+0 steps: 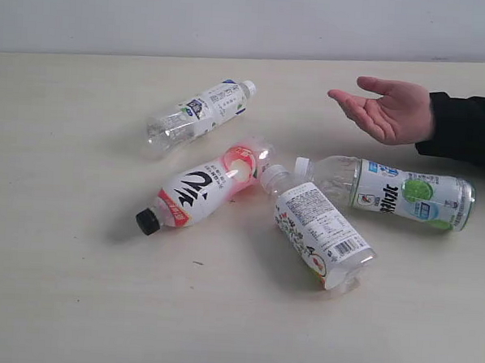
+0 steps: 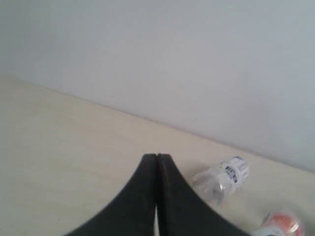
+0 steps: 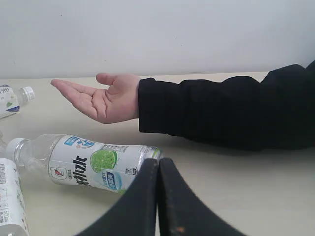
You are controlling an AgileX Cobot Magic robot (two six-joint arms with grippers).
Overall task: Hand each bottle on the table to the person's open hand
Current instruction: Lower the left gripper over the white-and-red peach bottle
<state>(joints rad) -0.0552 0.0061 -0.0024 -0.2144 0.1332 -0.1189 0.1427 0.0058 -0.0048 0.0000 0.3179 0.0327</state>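
Four bottles lie on the cream table (image 1: 73, 303). The blue-white one (image 1: 199, 114) is farthest back, also visible as the blue-white bottle (image 2: 222, 178). The black-capped pink-white bottle (image 1: 203, 187) lies in the middle. Beside it lies the nutrition-text bottle (image 1: 321, 230). The green-lime bottle (image 1: 392, 192) lies at the right, under the person's open hand (image 1: 385, 108). The right wrist view shows the green-lime bottle (image 3: 86, 162) just beyond my right gripper (image 3: 158, 161), which is shut and empty, with the hand (image 3: 101, 98) above. My left gripper (image 2: 156, 157) is shut and empty, apart from the bottles. Neither gripper shows in the exterior view.
A black sleeve (image 1: 469, 128) reaches in from the right edge, seen as the sleeve (image 3: 221, 113) across the right wrist view. A pale wall (image 1: 235, 18) runs behind the table's far edge. Bare tabletop spreads to the left and front.
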